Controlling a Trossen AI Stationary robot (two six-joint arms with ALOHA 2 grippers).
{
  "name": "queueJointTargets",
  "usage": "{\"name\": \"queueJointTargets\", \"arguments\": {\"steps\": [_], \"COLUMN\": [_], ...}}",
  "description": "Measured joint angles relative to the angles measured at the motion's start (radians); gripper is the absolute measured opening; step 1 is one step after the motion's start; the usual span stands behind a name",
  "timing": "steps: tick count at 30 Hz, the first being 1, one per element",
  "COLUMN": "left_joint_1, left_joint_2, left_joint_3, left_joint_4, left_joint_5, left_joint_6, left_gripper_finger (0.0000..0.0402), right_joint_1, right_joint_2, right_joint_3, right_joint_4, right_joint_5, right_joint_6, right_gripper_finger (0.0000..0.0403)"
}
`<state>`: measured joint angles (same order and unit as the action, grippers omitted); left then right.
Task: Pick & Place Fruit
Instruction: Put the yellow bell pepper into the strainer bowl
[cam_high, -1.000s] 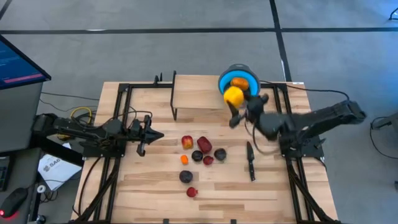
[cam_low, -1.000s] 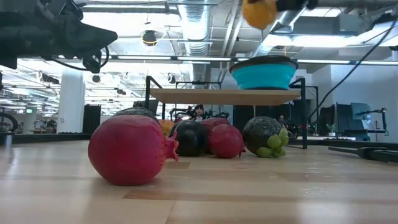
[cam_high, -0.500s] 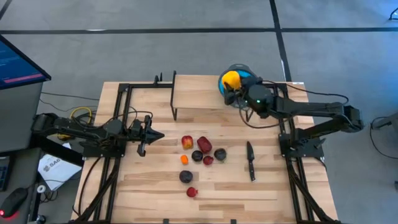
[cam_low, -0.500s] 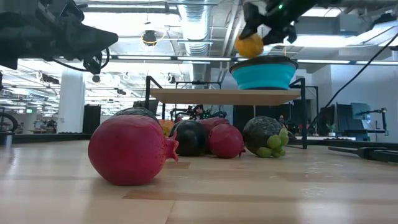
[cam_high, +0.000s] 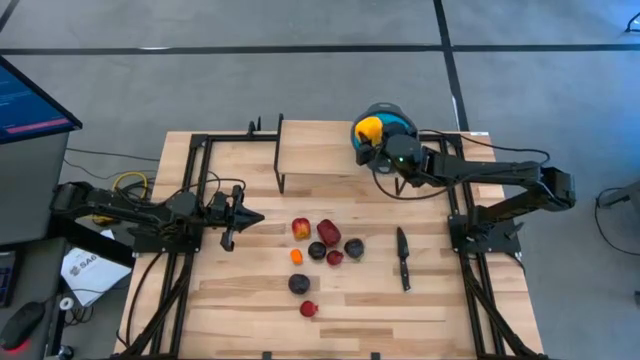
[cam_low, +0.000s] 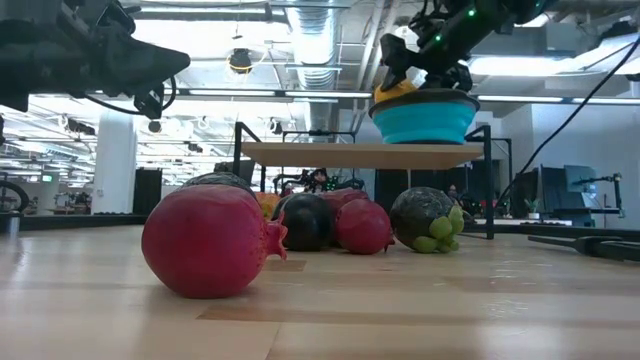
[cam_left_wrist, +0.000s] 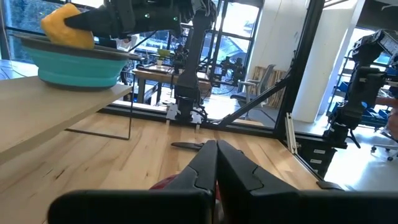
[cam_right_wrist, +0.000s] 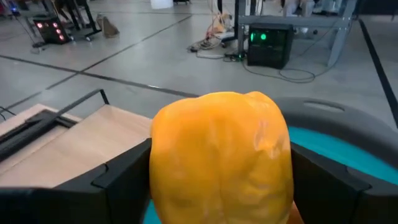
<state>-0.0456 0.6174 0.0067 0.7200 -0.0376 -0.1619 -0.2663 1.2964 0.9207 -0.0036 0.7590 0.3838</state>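
A yellow fruit (cam_right_wrist: 221, 155) sits between the fingers of my right gripper (cam_high: 372, 140), at the near left rim of the blue bowl (cam_high: 392, 113). The bowl stands on a raised wooden shelf (cam_high: 315, 150) at the table's far side. In the low view the yellow fruit (cam_low: 395, 90) dips just behind the bowl (cam_low: 425, 120) rim. Several red, dark purple and orange fruits (cam_high: 325, 245) lie on the table's middle. My left gripper (cam_high: 258, 216) waits shut at the table's left, above the board. My right gripper pinches the yellow fruit's two opposite sides (cam_right_wrist: 163, 163) between its two fingers (cam_right_wrist: 124, 171). The fingers come nearly level, slanting slightly down, from the table's right. Whether the fruit's underside touches the bowl, I cannot tell.
A slim black knife (cam_high: 403, 258) lies on the table to the right of the fruit cluster. Black frame rails run along both sides of the board. Bare wood shows at the table's near edge.
My right gripper has carried the yellow fruit toward the table's far edge and down, from above the shelf's near edge to the bowl's rim, rolling its wrist somewhat. It has kept hold of the fruit throughout.
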Motion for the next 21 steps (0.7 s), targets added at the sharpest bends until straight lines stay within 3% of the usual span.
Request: {"name": "queueJointTargets", "arguments": {"steps": [11,21], "left_joint_1": [0.000,0.000], "left_joint_2": [0.000,0.000], "left_joint_3": [0.000,0.000], "left_joint_4": [0.001,0.003], "left_joint_5": [0.000,0.000], "left_joint_6": [0.000,0.000], "left_gripper_finger": [0.0002,0.0002], "right_joint_1": [0.000,-0.034], "right_joint_2": [0.000,0.000], "right_joint_3": [0.000,0.000], "right_joint_4": [-0.099,-0.102], "right_joint_5": [-0.062,-0.150], "right_joint_6": [0.085,0.089], "right_gripper_finger": [0.0323,0.0381]}}
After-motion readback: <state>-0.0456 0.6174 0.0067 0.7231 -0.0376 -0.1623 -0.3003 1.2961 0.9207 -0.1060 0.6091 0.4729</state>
